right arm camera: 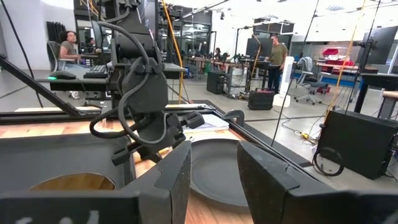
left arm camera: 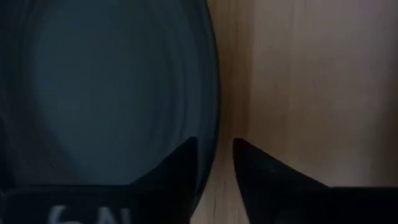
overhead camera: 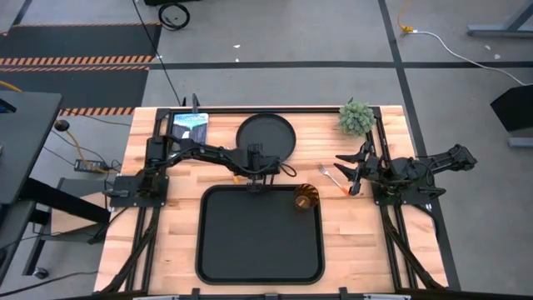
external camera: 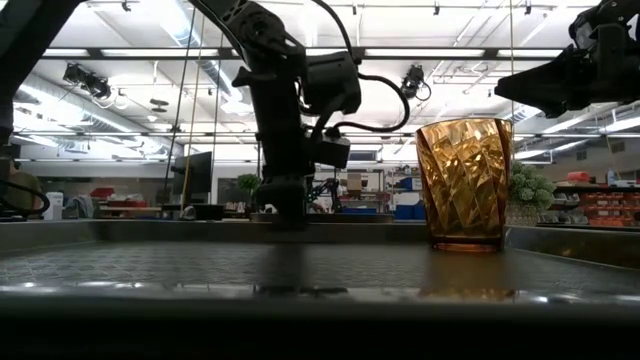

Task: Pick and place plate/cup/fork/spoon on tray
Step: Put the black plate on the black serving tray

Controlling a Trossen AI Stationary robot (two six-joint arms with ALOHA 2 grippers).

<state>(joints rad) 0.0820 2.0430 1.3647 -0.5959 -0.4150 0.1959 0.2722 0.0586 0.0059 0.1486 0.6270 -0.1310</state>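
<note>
The round black plate (overhead camera: 266,137) lies flat on the wood at the table's far side, beyond the black tray (overhead camera: 218,250). My left gripper (overhead camera: 254,172) is low at the plate's near edge. In the left wrist view it (left arm camera: 214,152) is open, one finger over the plate (left arm camera: 112,87) and one over the wood, on either side of the rim. The amber cup (overhead camera: 306,197) stands upright in the tray's far right corner. An orange-handled fork (overhead camera: 331,177) lies on the wood right of the tray. My right gripper (overhead camera: 354,172) is open and empty beside it. The spoon does not show clearly.
A small green plant (overhead camera: 356,117) stands at the table's far right corner and a blue-and-white card (overhead camera: 190,127) at the far left. A small orange piece (overhead camera: 237,177) shows beside my left gripper. Most of the tray's floor is bare.
</note>
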